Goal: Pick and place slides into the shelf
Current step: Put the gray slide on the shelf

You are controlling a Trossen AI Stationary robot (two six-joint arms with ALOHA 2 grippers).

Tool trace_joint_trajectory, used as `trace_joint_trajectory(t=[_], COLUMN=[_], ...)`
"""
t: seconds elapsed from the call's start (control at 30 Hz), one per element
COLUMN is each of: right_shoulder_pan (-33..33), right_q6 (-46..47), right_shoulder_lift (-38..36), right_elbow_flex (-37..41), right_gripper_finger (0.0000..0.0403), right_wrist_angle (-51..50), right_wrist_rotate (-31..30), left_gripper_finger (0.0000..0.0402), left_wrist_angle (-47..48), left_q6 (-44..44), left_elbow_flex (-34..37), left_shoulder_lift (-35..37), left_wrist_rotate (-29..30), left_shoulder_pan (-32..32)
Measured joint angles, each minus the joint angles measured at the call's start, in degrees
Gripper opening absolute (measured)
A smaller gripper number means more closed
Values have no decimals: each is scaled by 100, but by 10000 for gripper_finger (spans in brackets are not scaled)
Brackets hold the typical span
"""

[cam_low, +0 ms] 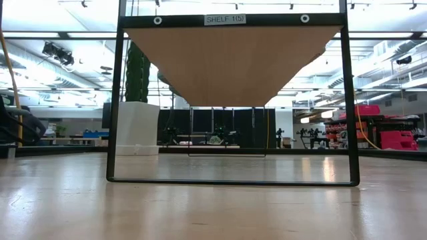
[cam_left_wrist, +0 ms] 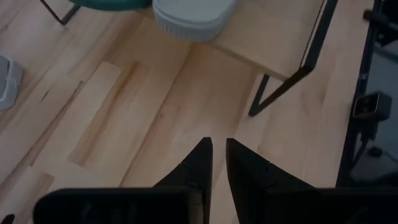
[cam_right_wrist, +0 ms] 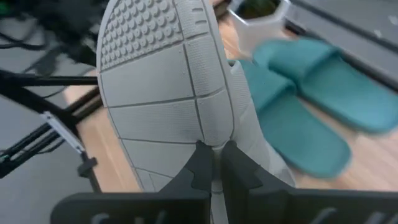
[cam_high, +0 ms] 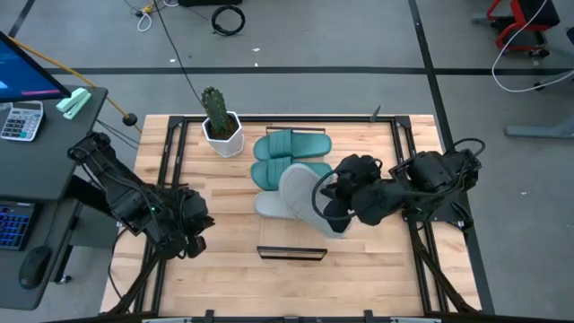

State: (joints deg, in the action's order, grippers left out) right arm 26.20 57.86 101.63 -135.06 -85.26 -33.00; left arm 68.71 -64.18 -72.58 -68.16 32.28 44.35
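The shelf (cam_high: 291, 244) is a narrow light-wood board on a black frame, running from far to near at the table's middle; the low view shows its underside (cam_low: 233, 60). Two teal slides (cam_high: 291, 144) (cam_high: 282, 170) lie across its far part, and a grey slide (cam_high: 267, 208) lies flat nearer. My right gripper (cam_high: 327, 213) is shut on a second grey slide (cam_high: 300, 190), which stands tilted over the shelf's middle. My left gripper (cam_left_wrist: 217, 155) hovers over the table's near left (cam_high: 193, 238), slightly open, with nothing between its fingers. My right gripper pinches the grey slide at its side edge (cam_right_wrist: 214, 138) between its two fingers, coming from the table's right and slanting down. The ribbed sole (cam_right_wrist: 161, 81) faces the wrist camera, so the slide is turned up on edge. Whether its lower end touches the shelf cannot be told.
A potted cactus in a white pot (cam_high: 220, 126) stands at the far left beside the shelf. The shelf's black frame legs (cam_left_wrist: 280, 93) stand on the plank table. Bare board shows at the shelf's near end (cam_high: 291, 238). A desk with a keyboard (cam_high: 18, 121) is off the left edge.
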Motion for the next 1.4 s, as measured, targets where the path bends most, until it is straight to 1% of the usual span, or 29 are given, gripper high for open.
trace_joint_trajectory(t=[0.13, 0.37, 0.53, 0.77, 1.0, 1.1, 1.2, 1.3, 1.4], right_shoulder_pan=[-2, -22, -55, -57, -57, -70, -149, -253, -373], right_q6=[-1022, -2672, -3447, -4046, -4365, -4591, -4759, -4841, -4818], right_shoulder_lift=[-7, 72, 126, 476, 862, 995, 1119, 1199, 1302], right_elbow_flex=[2, 7, 7, 13, 15, 14, 13, 13, 13], right_gripper_finger=[16, 16, 16, 15, 15, 15, 15, 15, 15], right_wrist_angle=[788, 2595, 3360, 3850, 3936, 4231, 4646, 4854, 4938], right_wrist_rotate=[-14, 34, 302, 741, 1057, 1155, 1426, 1575, 1547], left_gripper_finger=[51, 51, 52, 52, 52, 50, 50, 50, 50], left_wrist_angle=[-124, -391, -461, -459, -457, -456, -439, -393, -289], left_q6=[-260, -297, -442, -957, -1703, -2041, -2345, -2529, -2535], left_elbow_flex=[1, 0, 2, 1, 0, 1, 0, 0, 0], left_shoulder_lift=[0, 0, -2, -2, -5, -5, -7, -7, -7], left_wrist_rotate=[209, 227, 241, 552, 741, 777, 808, 847, 928], left_shoulder_pan=[59, 59, 94, 442, 981, 1240, 1494, 1716, 1904])
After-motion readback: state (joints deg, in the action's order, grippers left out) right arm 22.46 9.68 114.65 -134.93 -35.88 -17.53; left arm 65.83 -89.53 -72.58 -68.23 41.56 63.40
